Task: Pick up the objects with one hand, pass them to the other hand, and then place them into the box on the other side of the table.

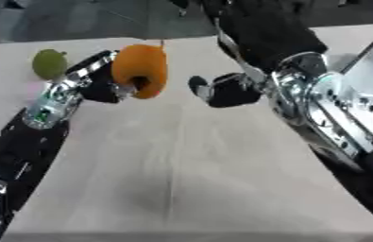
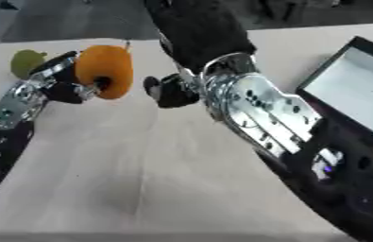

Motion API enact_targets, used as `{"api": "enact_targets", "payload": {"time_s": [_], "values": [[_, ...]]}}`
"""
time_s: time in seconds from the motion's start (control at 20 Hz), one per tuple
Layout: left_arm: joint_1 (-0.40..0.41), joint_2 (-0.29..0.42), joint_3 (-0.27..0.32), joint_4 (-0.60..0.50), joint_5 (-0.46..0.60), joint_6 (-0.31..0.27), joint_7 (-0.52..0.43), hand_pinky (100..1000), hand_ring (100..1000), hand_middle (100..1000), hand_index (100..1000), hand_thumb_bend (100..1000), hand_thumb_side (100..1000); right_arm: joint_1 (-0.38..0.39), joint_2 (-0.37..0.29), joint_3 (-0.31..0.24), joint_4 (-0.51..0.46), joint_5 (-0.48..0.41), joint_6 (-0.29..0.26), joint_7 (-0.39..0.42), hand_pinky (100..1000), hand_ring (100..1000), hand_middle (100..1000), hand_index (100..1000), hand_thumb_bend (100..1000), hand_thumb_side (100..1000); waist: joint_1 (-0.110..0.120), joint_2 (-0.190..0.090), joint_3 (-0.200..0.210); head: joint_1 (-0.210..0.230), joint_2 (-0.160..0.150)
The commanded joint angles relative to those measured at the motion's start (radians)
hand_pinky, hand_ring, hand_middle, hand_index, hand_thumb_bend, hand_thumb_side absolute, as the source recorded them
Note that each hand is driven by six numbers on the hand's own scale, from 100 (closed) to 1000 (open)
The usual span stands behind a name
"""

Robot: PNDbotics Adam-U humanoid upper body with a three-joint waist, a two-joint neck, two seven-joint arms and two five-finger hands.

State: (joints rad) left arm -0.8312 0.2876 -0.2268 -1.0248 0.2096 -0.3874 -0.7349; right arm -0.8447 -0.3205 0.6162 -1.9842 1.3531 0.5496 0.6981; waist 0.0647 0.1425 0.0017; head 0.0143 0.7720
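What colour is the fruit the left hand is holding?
Orange, clearest in the left eye view, held in the left hand.

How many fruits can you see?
2. A round orange fruit is held up in the robot's left hand; a small round green fruit sits on the table behind that hand. The arms could hide more.

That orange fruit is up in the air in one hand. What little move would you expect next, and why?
Probably the left hand closes the small gap and the right hand takes the orange fruit. The left hand holds it above the table, facing the right hand, and the box lies on the right. A green fruit waits behind.
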Motion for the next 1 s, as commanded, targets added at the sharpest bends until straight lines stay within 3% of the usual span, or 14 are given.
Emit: {"api": "enact_targets", "payload": {"time_s": [0.05, 0.45, 1.0], "values": [[-0.030, -0.004, -0.006, -0.048, 0.035, -0.121, -0.172, 573, 427, 407, 493, 100, 282, -0.018, 0.003, -0.003, -0.016, -0.010, 0.103, 0.088, 834, 864, 842, 1000, 427, 329, -0.001, -0.012, -0.001, 0.003, -0.002], [-0.028, -0.023, -0.047, -0.080, 0.030, -0.106, -0.172, 575, 428, 408, 495, 100, 277, -0.019, 0.009, 0.004, -0.016, -0.030, 0.113, 0.079, 832, 860, 832, 1000, 423, 312, 0.001, -0.010, -0.002, -0.015, -0.002], [-0.050, -0.043, -0.070, -0.141, 0.083, -0.079, -0.172, 577, 427, 407, 494, 100, 294, -0.016, 0.014, 0.016, -0.016, -0.091, 0.166, 0.057, 828, 851, 811, 996, 401, 299, 0.004, -0.006, -0.006, -0.016, -0.002]]}}
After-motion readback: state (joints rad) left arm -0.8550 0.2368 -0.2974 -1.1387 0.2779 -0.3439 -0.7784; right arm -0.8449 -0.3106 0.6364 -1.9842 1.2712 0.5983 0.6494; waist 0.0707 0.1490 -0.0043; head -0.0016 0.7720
